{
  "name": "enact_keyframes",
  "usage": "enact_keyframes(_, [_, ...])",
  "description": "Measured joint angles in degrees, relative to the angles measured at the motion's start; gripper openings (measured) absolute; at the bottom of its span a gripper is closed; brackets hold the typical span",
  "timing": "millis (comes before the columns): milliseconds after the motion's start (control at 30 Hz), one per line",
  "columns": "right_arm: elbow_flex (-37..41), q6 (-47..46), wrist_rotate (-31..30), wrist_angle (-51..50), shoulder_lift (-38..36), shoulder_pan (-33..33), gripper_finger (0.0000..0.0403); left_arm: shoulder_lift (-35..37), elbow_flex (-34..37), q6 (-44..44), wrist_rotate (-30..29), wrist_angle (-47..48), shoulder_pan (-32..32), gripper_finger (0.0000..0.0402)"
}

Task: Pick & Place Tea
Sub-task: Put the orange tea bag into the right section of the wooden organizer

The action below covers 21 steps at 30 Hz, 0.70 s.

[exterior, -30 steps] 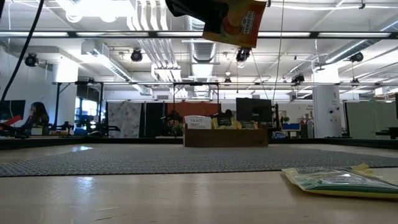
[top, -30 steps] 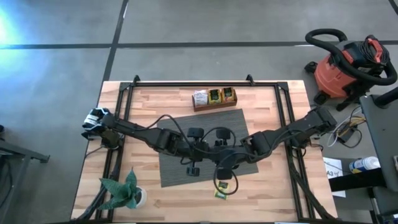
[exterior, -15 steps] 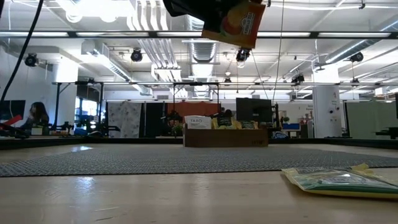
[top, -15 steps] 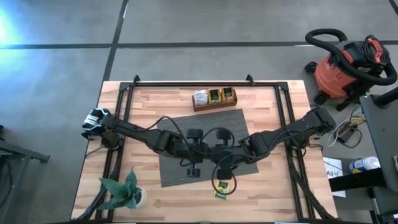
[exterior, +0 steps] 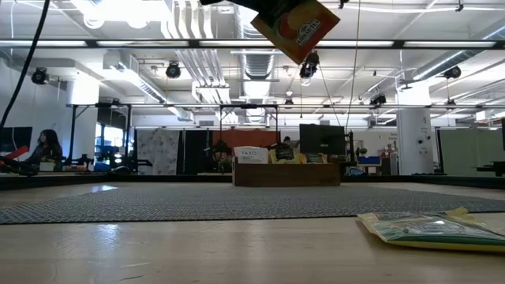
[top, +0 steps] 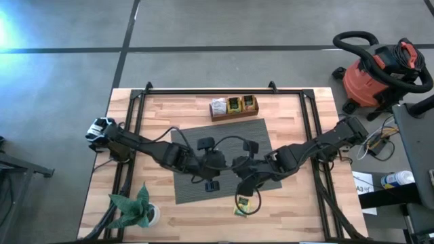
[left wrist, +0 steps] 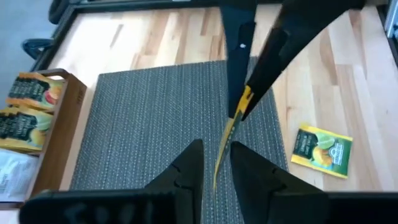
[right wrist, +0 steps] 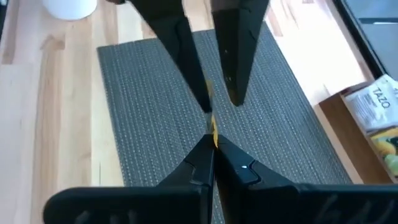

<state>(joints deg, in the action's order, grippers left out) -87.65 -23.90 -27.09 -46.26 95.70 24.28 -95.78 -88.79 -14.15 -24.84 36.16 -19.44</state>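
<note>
An orange tea packet (exterior: 298,25) hangs high over the grey mat (top: 237,129), tilted onto one corner. My right gripper (right wrist: 211,144) is shut on it. My left gripper (left wrist: 216,149) faces it from the other side, open. Its fingers (right wrist: 235,74) stand on either side of the packet's thin edge (left wrist: 222,146). I cannot tell whether one of them touches it. A yellow-green tea packet (top: 242,207) lies flat on the wood near the table's front edge. My right gripper pinches the orange packet between its two fingers at one edge (right wrist: 212,132), seen edge-on. The fingers slant down from the table's right. The packet is lifted clear of the mat and hangs tilted, one corner lowest (exterior: 293,60).
A wooden box (top: 234,106) with more tea packets stands at the mat's far edge. A potted plant (top: 135,210) sits at the near left corner. Black frame rails (top: 132,135) run along the table's sides. Beyond the table on the right is a red shop vacuum (top: 380,68).
The orange packet has turned in the air, from hanging almost square to standing on a corner. Both wrists have rolled above the mat, staying close together.
</note>
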Motion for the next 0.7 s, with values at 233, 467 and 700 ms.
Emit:
enact_keyframes(233, [1.8, -8.1, -5.7, 0.1, -0.4, 2.0, 0.0008, 2.2, 0.0, -3.2, -5.4, 1.4, -2.4, 0.0077])
enact_keyframes(467, [7.0, -22.7, -17.8, 0.6, -6.6, 6.8, 0.0008, 7.5, 2.8, -11.3, -17.9, 2.1, -5.5, 0.0077])
enact_keyframes(700, [18.7, -23.3, -21.1, 22.3, -16.9, 9.1, 0.0008, 13.9, 19.2, -11.0, -11.8, -29.0, -6.0, 0.0077])
